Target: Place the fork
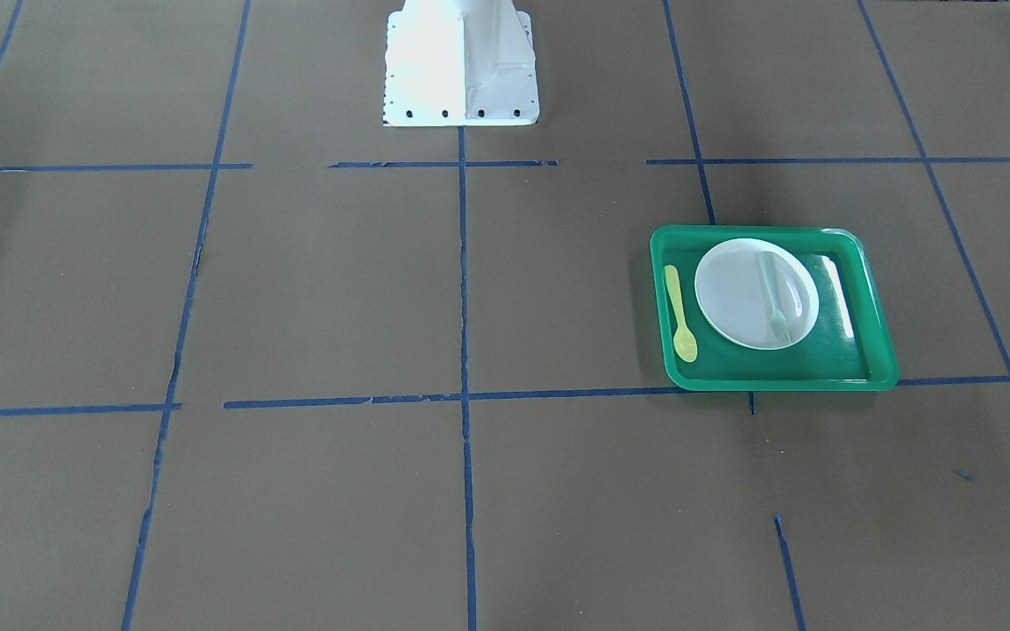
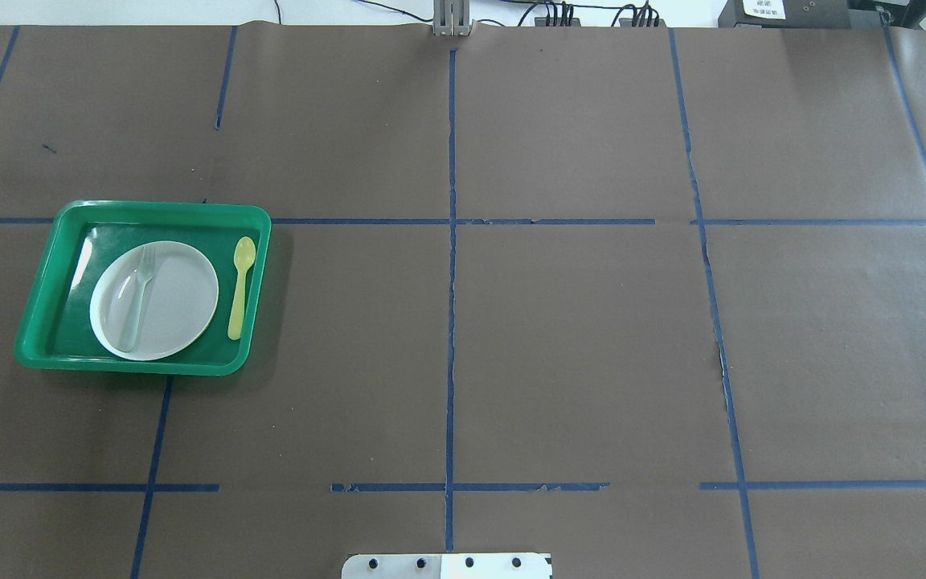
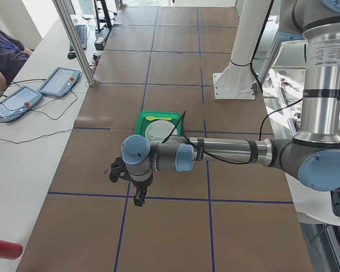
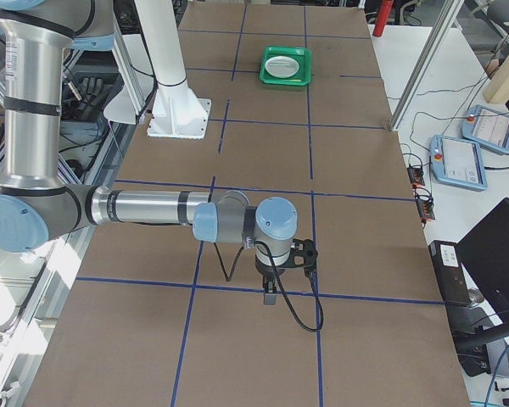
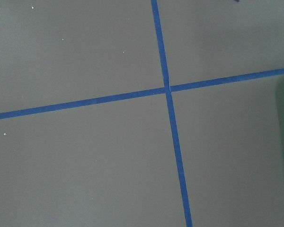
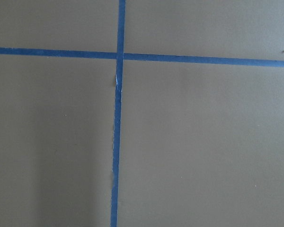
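Note:
The pale translucent fork (image 1: 773,298) lies on a white plate (image 1: 733,298) inside a green tray (image 1: 777,382), tines toward the operators' side. In the overhead view the fork (image 2: 138,297), plate (image 2: 178,293) and tray (image 2: 133,366) sit at the left. My left gripper (image 3: 139,198) shows only in the exterior left view, hanging over the table well short of the tray (image 3: 140,120). My right gripper (image 4: 269,295) shows only in the exterior right view, far from the tray (image 4: 286,82). I cannot tell whether either is open or shut. Both wrist views show only brown paper and blue tape, save for a green edge of the tray at the right of the left one.
A yellow spoon (image 1: 677,311) lies in the tray beside the plate, also seen in the overhead view (image 2: 239,285). The white robot pedestal (image 1: 461,66) stands at the table's robot side. Operator pendants (image 3: 59,81) and cables lie on the side bench.

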{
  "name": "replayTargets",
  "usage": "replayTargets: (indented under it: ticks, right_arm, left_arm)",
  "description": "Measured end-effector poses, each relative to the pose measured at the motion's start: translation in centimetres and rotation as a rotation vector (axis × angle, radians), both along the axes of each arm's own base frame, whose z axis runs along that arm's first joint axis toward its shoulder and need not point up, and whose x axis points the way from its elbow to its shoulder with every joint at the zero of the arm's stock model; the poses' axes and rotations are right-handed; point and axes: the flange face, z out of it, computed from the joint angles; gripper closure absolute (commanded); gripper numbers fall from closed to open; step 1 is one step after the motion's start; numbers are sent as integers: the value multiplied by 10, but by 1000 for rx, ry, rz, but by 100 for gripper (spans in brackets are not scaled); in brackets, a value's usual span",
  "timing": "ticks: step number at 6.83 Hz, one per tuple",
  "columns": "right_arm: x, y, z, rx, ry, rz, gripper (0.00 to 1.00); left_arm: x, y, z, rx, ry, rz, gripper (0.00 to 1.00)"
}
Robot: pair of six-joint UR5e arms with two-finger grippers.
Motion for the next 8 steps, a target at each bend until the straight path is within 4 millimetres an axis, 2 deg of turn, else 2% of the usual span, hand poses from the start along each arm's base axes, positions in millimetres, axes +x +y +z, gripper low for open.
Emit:
replayTargets:
  ticks: [3,4,5,6,8]
  right_arm:
    - [0,0,0,0,0,0,0]
    - [0,0,0,0,0,0,0]
    - [0,0,0,0,0,0,0]
    - [0,0,0,0,0,0,0]
    - [0,0,0,0,0,0,0]
  left_arm:
    - [0,-5,-8,15,-2,-3,0]
    - [5,-9,-21,37,-1,4,0]
    - [18,-14,-42,61,2,14,0]
    - [52,-18,-76,67,11,19,0]
    - [155,-26,-157,28,39,20,0]
